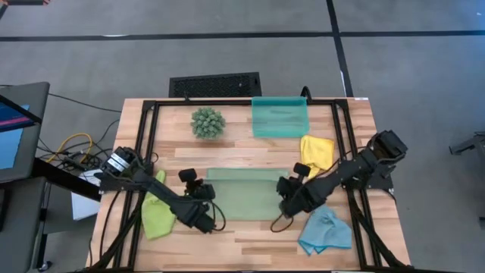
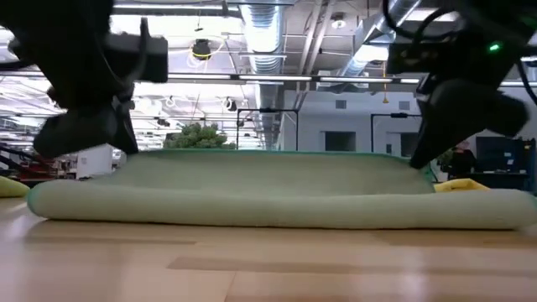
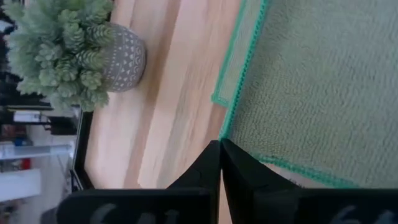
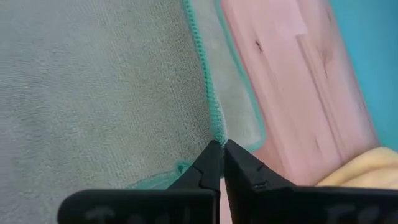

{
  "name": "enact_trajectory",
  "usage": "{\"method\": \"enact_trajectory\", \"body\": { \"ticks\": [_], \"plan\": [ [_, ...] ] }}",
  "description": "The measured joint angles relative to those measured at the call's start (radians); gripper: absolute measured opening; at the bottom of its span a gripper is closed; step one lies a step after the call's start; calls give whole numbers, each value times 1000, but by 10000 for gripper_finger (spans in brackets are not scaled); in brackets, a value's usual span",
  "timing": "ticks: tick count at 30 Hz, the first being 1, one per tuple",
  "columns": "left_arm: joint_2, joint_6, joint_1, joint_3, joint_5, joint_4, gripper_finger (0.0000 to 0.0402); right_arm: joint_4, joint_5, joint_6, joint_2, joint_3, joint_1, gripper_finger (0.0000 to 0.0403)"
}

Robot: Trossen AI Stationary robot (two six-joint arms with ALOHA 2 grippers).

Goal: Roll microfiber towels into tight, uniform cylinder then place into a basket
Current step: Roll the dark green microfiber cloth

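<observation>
A sage green towel with brighter teal-green stitched edging lies on the pale wood-grain surface, alongside lime green, yellow and light blue towels, a translucent teal basket, and a green plant ball in a grey dotted pot.

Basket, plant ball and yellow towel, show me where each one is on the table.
basket (image 1: 280,118), high view, middle of its teal floor.
plant ball (image 1: 208,122), high view, centre of the spiky green top.
yellow towel (image 1: 317,149), high view, middle of the crumpled cloth.
</observation>
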Motion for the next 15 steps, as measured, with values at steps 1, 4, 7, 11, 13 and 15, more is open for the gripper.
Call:
{"method": "enact_trajectory", "body": {
  "ticks": [1, 4, 7, 11, 13, 15],
  "plan": [
    [0, 25, 9, -11, 0, 16, 0, 0, -8, -18, 0, 0, -15, 27],
    [0, 90, 33, -45, 0, 78, 0, 0, -25, -77, 0, 0, -55, 24],
    [0, 150, 59, -81, 0, 142, 0, 18, -28, -138, 3, 0, -87, 24],
    [0, 207, 92, -117, 3, 189, 0, 42, -38, -166, 18, 0, -123, 30],
    [0, 216, 103, -122, 1, 192, 0, 36, -72, -166, 23, 0, -137, 30],
    [0, 236, 105, -115, -1, 194, 0, 22, -120, -160, 22, 2, -141, 29]
  ]
}}
